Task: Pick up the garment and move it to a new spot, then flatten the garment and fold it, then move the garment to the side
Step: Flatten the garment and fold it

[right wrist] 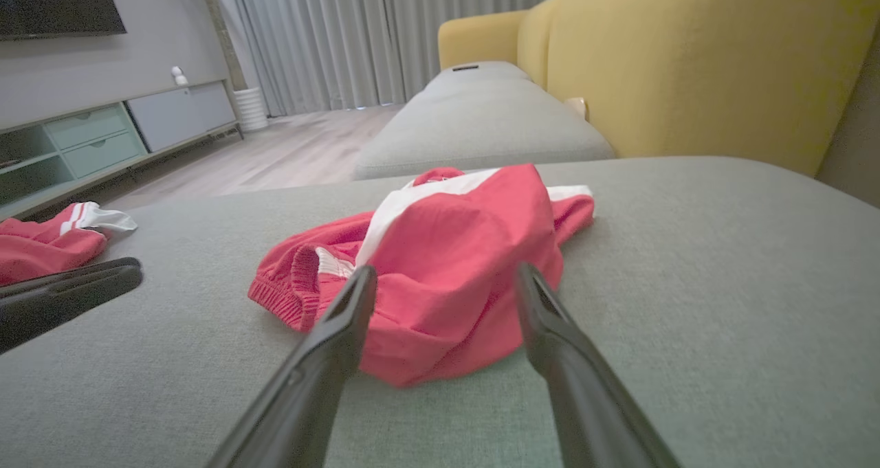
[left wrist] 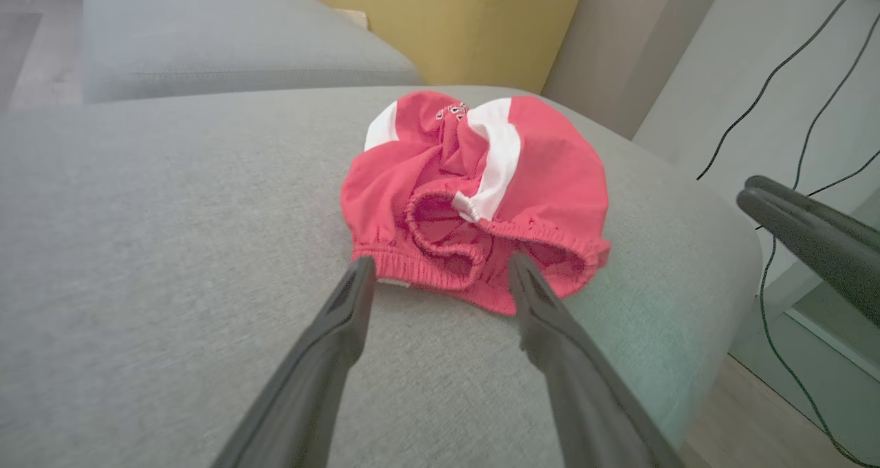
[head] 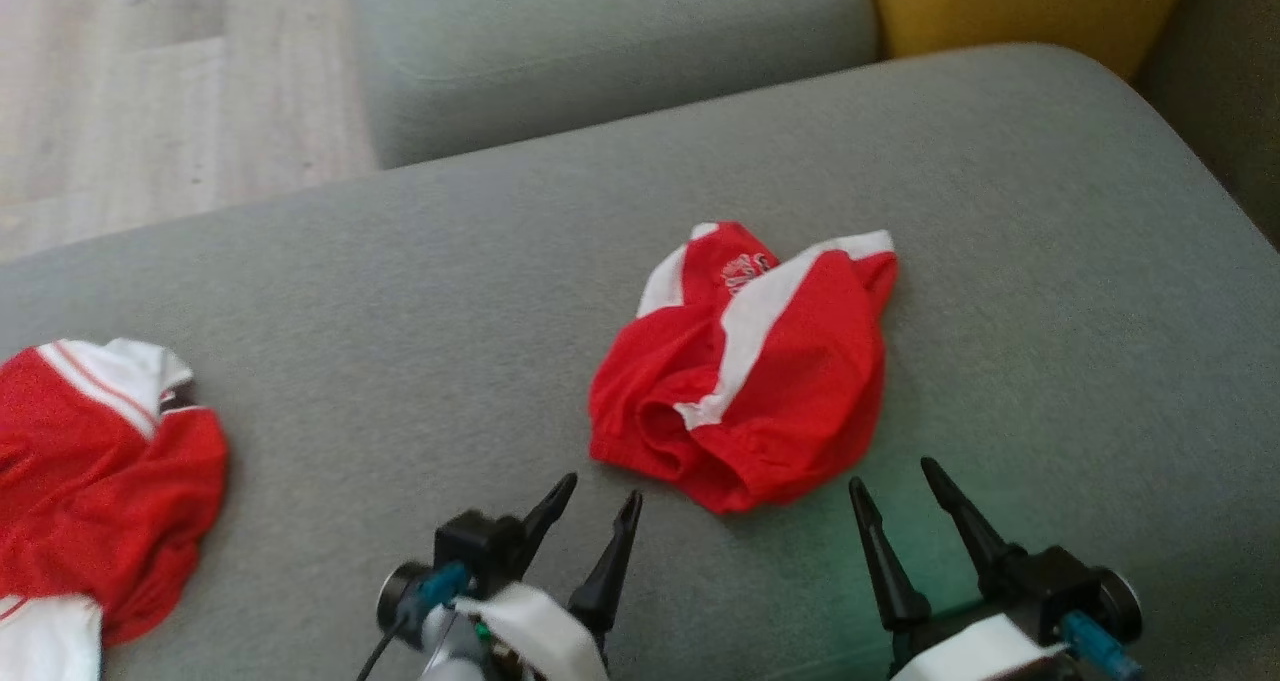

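The garment (head: 745, 366) is a pair of red shorts with white side stripes, lying crumpled in the middle of the grey sofa cushion (head: 420, 291). Its elastic waistband faces me. My left gripper (head: 598, 491) stands open just short of the waistband's left end, nothing between its fingers. My right gripper (head: 892, 473) is open too, close to the shorts' near right edge. In the left wrist view the garment (left wrist: 474, 193) lies right beyond the open left gripper (left wrist: 440, 265). The right wrist view has the garment (right wrist: 447, 262) just past the open right gripper (right wrist: 443, 275).
A second red and white garment (head: 95, 471) lies at the cushion's left edge. Another grey cushion (head: 600, 41) and a yellow backrest (head: 1020, 1) stand behind. Wooden floor (head: 150, 81) lies beyond the far left edge. Cables (left wrist: 790, 76) hang past the cushion's right end.
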`<state>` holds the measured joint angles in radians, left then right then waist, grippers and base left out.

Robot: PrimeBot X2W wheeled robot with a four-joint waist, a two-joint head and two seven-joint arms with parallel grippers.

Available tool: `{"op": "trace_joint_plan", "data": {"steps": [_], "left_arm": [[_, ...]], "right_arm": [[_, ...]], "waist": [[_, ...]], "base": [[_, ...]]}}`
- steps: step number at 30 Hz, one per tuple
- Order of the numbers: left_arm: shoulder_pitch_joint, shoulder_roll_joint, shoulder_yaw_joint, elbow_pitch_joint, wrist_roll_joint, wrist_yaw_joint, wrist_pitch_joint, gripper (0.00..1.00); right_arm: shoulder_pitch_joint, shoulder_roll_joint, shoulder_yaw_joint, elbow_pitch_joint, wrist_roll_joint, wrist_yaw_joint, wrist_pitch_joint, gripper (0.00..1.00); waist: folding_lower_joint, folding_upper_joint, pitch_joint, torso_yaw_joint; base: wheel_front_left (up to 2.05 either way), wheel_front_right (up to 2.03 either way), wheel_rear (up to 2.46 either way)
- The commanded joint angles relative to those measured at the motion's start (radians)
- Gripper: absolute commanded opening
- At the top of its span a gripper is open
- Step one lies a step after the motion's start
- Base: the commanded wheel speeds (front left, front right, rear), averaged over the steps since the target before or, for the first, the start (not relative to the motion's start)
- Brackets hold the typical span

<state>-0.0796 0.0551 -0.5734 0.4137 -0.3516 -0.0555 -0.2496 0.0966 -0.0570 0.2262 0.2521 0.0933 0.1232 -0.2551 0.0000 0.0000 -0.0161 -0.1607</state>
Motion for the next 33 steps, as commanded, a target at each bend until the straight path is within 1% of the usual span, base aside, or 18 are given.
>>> {"op": "trace_joint_plan", "data": {"steps": [1, 4, 6, 9, 12, 16, 23, 24, 25, 27, 31, 33], "left_arm": [[-0.06, -0.005, 0.023, -0.02, -0.017, 0.006, -0.012, 1.0], [-0.138, -0.005, -0.036, 0.031, -0.061, 0.025, -0.012, 1.0], [-0.185, -0.005, -0.066, 0.067, -0.097, 0.029, -0.012, 1.0], [-0.235, -0.005, -0.085, 0.106, -0.231, 0.027, -0.012, 1.0], [-0.287, -0.005, -0.109, 0.144, -0.322, 0.038, -0.012, 1.0], [-0.343, -0.005, -0.15, 0.209, -0.37, 0.046, -0.012, 1.0], [-0.386, -0.005, -0.16, 0.269, -0.409, 0.065, -0.012, 1.0], [-0.389, -0.005, -0.157, 0.272, -0.412, 0.066, -0.012, 0.57], [-0.39, -0.005, -0.157, 0.277, -0.415, 0.066, -0.012, 0.0], [-0.39, -0.005, -0.151, 0.272, -0.426, 0.055, -0.012, 0.0], [-0.412, -0.005, -0.125, 0.247, -0.413, 0.032, -0.012, 0.0], [-0.434, -0.003, -0.129, 0.234, -0.412, 0.005, -0.01, 0.0]], "right_arm": [[-0.054, -0.013, 0.025, -0.03, -0.011, 0.008, -0.007, 1.0], [-0.066, -0.013, 0.031, -0.031, -0.013, 0.008, -0.007, 1.0], [-0.075, -0.012, 0.041, -0.031, -0.015, 0.008, -0.007, 1.0], [-0.091, -0.013, 0.057, -0.03, -0.02, 0.008, -0.007, 1.0], [-0.109, -0.011, 0.057, -0.027, -0.025, 0.008, -0.007, 1.0], [-0.125, -0.006, 0.05, -0.021, -0.032, 0.008, -0.007, 1.0], [-0.137, 0.001, 0.043, -0.015, -0.033, 0.008, -0.007, 1.0], [-0.137, 0.001, 0.042, -0.014, -0.032, 0.008, -0.007, 1.0], [-0.137, 0.002, 0.04, -0.014, -0.032, 0.008, -0.007, 1.0], [-0.137, 0.003, 0.036, -0.013, -0.032, 0.008, -0.007, 1.0], [-0.129, 0.005, 0.031, -0.008, -0.032, 0.008, -0.007, 1.0], [-0.125, 0.005, 0.031, -0.007, -0.031, 0.008, -0.007, 1.0]], "waist": [[0.0, 0.0, 0.026, -0.033], [0.0, 0.0, 0.049, -0.067], [0.0, 0.0, 0.065, -0.088], [0.0, 0.0, 0.096, -0.111], [0.0, 0.0, 0.122, -0.133], [0.0, 0.0, 0.143, -0.158], [0.0, 0.0, 0.156, -0.186], [0.0, 0.0, 0.155, -0.188], [0.0, 0.0, 0.155, -0.19], [0.0, 0.0, 0.152, -0.193], [0.0, 0.0, 0.128, -0.198], [0.0, 0.0, 0.111, -0.2]], "base": [[0.0, 0.0, 0.0], [0.0, 0.0, 0.0], [0.0, 0.0, 0.0], [0.0, 0.0, 0.0], [0.0, 0.0, 0.0], [0.0, 0.0, 0.0], [0.0, 0.0, 0.0], [0.0, 0.0, 0.0], [0.0, 0.0, 0.0], [0.0, 0.0, 0.0], [0.0, 0.0, 0.0], [0.0, 0.0, 0.0]]}}
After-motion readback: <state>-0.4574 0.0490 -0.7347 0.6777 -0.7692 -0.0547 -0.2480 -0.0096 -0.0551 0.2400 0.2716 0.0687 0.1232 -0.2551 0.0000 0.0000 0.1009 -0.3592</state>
